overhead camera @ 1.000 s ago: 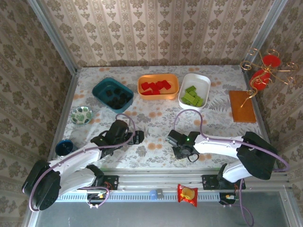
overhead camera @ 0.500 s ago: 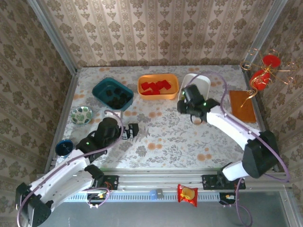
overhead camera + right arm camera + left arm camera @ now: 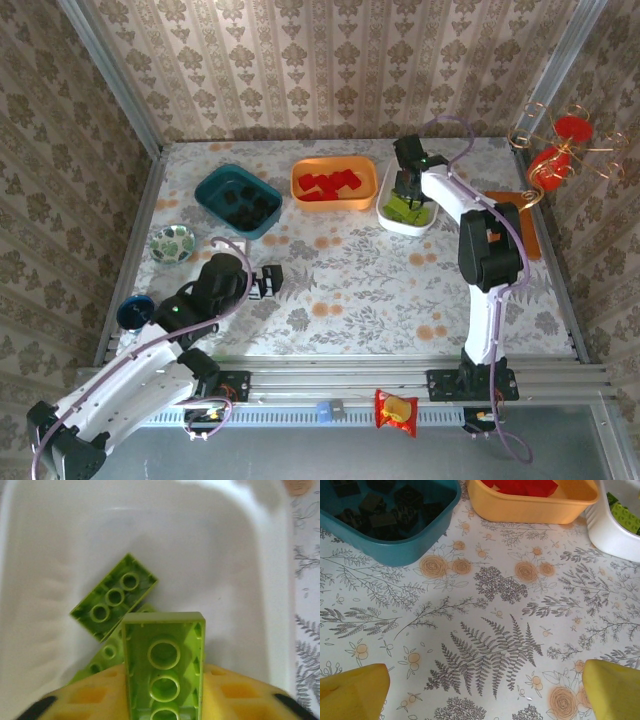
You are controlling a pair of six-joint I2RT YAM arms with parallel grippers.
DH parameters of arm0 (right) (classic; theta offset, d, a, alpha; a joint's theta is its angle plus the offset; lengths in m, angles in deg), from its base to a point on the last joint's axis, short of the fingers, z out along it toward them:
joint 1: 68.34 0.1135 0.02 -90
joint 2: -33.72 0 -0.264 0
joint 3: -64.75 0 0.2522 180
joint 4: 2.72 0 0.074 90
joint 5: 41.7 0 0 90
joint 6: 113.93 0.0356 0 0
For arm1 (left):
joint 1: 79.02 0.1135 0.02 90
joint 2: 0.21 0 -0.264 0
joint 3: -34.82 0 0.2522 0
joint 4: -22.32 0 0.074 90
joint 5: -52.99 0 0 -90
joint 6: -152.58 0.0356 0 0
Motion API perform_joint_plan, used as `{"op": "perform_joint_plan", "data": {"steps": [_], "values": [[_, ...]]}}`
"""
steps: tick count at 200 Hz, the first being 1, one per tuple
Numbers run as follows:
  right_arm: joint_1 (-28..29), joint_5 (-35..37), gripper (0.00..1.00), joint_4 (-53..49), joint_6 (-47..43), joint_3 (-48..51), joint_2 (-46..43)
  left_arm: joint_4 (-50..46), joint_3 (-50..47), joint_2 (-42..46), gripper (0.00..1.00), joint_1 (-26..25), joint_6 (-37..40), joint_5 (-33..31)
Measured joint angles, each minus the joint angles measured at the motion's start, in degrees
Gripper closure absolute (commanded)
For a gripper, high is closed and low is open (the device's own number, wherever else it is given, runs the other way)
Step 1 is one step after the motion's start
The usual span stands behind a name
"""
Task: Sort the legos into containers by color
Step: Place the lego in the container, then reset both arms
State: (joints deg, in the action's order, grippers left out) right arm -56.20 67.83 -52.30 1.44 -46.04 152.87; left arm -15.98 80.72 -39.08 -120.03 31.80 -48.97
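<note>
My right gripper [image 3: 408, 190] hangs over the white tray [image 3: 432, 172], its yellow fingers [image 3: 240, 695] shut on a lime green lego [image 3: 164, 655] held underside up. Two more green legos [image 3: 114, 597] lie on the tray floor [image 3: 225, 555] below it. Red legos [image 3: 328, 184] fill the orange tray [image 3: 300, 170], and black legos [image 3: 245, 203] sit in the dark teal tray [image 3: 213, 186]. My left gripper [image 3: 270, 281] hovers open over bare tablecloth at the front left. Its yellow fingertips [image 3: 355, 692] show at the bottom corners, with nothing between them.
A patterned bowl [image 3: 172, 243] and a dark blue bowl [image 3: 135, 311] stand at the left edge. An orange-brown board [image 3: 530, 238] and a gold wire stand with red discs [image 3: 560, 150] sit at the right. A snack packet [image 3: 396, 410] lies on the front rail.
My right arm swung from the table's front centre to above the white tray, carrying the green lego. The left arm drew back slightly to the left, still open.
</note>
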Motion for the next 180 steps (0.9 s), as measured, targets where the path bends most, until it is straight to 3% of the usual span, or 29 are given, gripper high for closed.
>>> {"op": "perform_joint_plan", "data": {"steps": [17,54,100,141,158,180], "values": [[-0.3,0.9,0.28,-0.7,-0.9,-1.6,0.8,0.0,0.0,0.1,0.00,0.2,0.0,-0.4],[0.0,1.1,0.11,0.9,-1.5,0.8,-2.0,0.0,0.2,0.0,0.00,0.2,0.3,-2.8],[2.6,0.7,0.06,11.4,-1.2,20.2,-22.9,4.2,-0.1,-1.7,0.00,0.2,1.0,-7.7],[8.7,2.2,0.00,29.2,-1.8,41.6,-42.2,24.6,-9.5,-4.2,0.00,-0.1,7.1,-11.8],[11.1,2.6,0.00,37.2,-3.2,50.4,-46.1,33.9,-13.4,-9.4,0.00,-0.3,11.6,-13.9],[12.0,3.2,0.00,40.0,-3.6,56.3,-47.6,44.6,-13.4,-18.5,0.00,-0.1,19.2,-17.9]]}}
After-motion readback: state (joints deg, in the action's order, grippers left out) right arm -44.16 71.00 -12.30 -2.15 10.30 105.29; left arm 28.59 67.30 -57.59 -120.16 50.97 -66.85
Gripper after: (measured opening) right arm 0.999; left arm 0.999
